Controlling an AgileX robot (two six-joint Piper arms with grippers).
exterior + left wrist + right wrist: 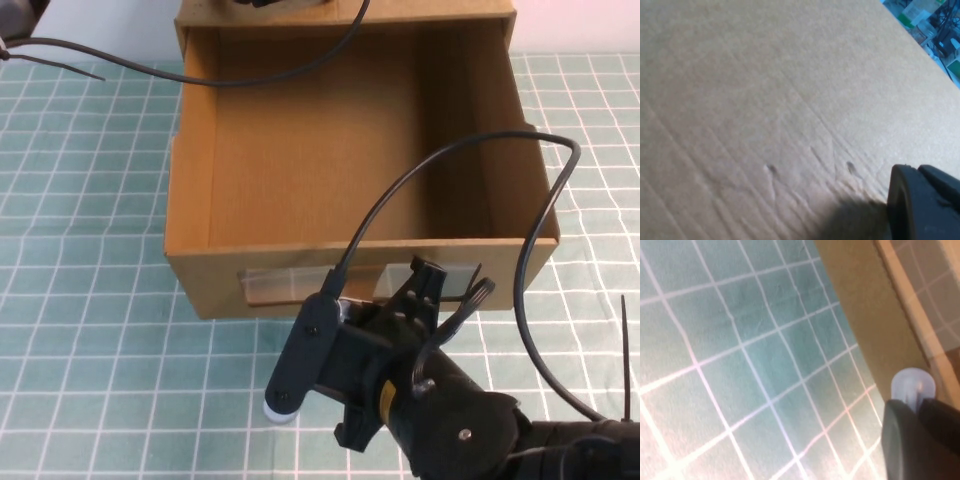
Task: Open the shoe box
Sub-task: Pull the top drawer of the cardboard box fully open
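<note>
The brown cardboard shoe box (pixel 200 268) stands open in the middle of the high view, its bare inside floor (pixel 320 150) showing and a strip of clear tape (pixel 300 284) on its near wall. My right gripper (pixel 430 272) is shut and empty, its tip up against that near wall at the tape's right end. In the right wrist view the right gripper (pixel 917 405) hangs over the green cloth beside the box's wall (pixel 865 315). My left gripper (pixel 917 172) is shut, pressed close to a flat cardboard face (pixel 765 100) at the box's far end.
A green checked cloth (pixel 90 340) covers the table on all sides of the box. A black cable (pixel 250 76) drapes over the box's far left corner. The right arm's cable (pixel 545 200) loops over the box's near right corner.
</note>
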